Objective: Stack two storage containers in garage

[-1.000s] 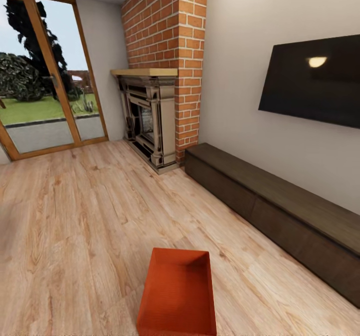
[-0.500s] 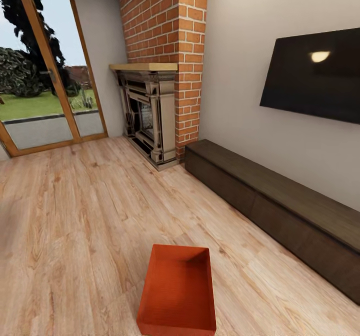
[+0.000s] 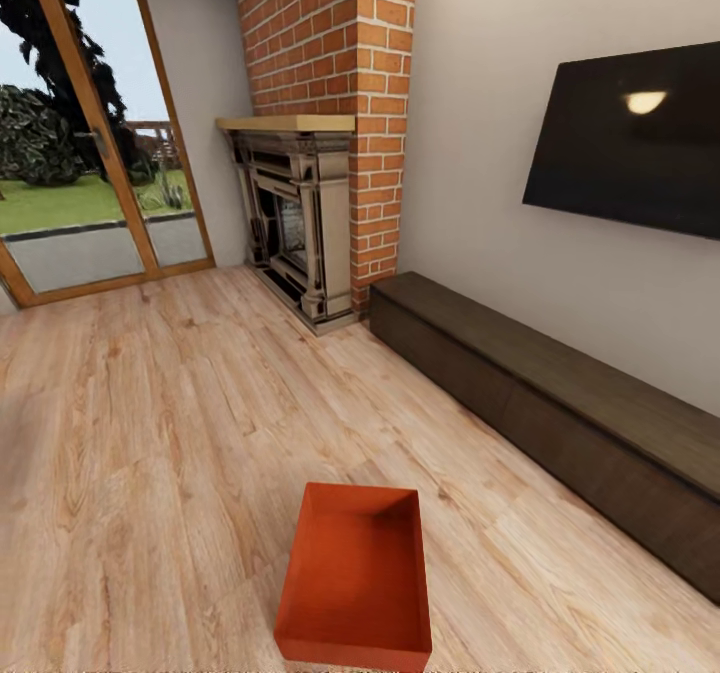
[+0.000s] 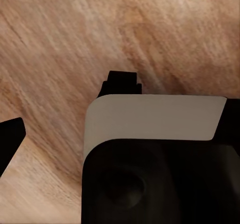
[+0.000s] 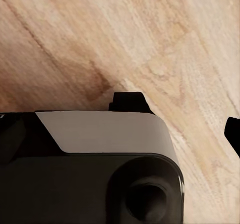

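black gripper (image 4: 65, 109), grey-white rounded housing (image 5: 107, 131)

Container (image 3: 355, 578) on plank floor (image 3: 150, 433), cabinet (image 3: 560, 423) to its right.

No readable text, label, brand, number or sign stands on anything here, neither on the orange-red rectangular plastic bin (image 3: 355, 578), the black wall-mounted flat screen (image 3: 625, 138), nor the long dark wooden low cabinet (image 3: 560, 418).

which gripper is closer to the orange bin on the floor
Cannot tell. Left gripper and right gripper each hang over wood floor; the orange bin lies ahead of the robot.
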`<state>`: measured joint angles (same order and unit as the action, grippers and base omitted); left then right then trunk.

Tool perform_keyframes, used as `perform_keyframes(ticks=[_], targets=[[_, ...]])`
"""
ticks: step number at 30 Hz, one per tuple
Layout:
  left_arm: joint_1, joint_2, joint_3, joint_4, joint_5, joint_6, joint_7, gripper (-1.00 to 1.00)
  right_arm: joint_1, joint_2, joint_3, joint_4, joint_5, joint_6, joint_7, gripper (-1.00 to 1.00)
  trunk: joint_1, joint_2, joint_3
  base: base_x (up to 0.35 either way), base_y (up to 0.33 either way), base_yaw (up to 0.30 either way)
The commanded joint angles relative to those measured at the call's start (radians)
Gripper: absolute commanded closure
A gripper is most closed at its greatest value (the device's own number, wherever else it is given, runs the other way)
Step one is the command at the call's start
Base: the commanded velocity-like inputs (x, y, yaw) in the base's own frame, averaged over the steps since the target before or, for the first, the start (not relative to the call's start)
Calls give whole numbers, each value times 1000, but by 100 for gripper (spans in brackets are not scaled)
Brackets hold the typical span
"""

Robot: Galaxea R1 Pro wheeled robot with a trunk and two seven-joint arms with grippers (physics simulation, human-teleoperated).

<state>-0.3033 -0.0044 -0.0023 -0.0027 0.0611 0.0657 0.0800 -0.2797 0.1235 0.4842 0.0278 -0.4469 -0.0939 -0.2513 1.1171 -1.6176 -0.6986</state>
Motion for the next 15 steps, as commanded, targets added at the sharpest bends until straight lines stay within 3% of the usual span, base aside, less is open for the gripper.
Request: perform_keyframes(ticks=[1,15], targets=[[0,0,-1,0,6,3,3,-100,-1,1,9,3,-10,-6,0,-100,0,0,-2,0,0,0],[0,0,-1,0,6,3,3,-100,-1,1,9,3,-10,-6,0,-100,0,0,-25,0,0,0]])
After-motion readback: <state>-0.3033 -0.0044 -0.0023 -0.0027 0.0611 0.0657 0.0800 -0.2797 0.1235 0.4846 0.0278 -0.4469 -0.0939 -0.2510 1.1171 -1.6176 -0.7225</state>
